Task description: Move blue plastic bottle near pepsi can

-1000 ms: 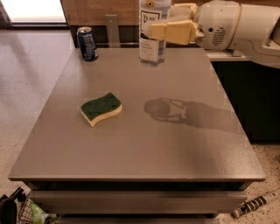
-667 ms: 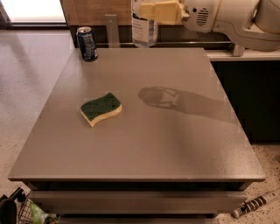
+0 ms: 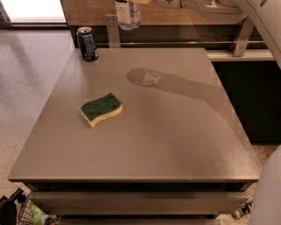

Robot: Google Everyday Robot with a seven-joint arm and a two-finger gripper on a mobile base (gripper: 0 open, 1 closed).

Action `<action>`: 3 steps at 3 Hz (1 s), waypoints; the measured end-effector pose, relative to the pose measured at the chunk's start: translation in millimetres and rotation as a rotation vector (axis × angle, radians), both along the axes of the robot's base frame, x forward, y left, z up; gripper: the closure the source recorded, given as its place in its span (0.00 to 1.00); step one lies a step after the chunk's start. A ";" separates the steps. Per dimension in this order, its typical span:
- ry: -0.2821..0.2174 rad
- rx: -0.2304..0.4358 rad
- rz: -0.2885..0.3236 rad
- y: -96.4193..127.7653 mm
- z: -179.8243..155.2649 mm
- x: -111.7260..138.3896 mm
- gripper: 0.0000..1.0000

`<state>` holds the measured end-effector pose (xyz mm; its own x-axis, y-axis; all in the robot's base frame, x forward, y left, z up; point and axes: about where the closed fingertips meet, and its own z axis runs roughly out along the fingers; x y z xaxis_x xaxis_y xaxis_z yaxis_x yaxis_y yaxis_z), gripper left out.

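The pepsi can (image 3: 88, 43) stands on the worktop (image 3: 175, 132), below and left of my gripper (image 3: 139, 1). The green sponge (image 3: 101, 108) lies farther below. My gripper, at the top edge, is clamped on the blue plastic bottle (image 3: 128, 14), which hangs above the worktop.

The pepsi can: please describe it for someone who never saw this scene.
On the grey table, go to the far left corner: the pepsi can stands there upright. It is short and dark blue, unlike the green sponge mid-table and the blue plastic bottle that the gripper holds at the top edge.
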<state>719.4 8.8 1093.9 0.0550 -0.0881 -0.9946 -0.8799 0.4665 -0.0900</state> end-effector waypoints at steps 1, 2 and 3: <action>0.029 -0.026 -0.022 13.7 -25.0 21.5 1.00; 0.067 -0.032 -0.052 31.6 -74.6 53.9 1.00; 0.091 -0.009 -0.075 42.6 -113.4 71.8 1.00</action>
<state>791.1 51.4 980.5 -0.0429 -0.0973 -0.9943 -0.8473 0.5310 -0.0154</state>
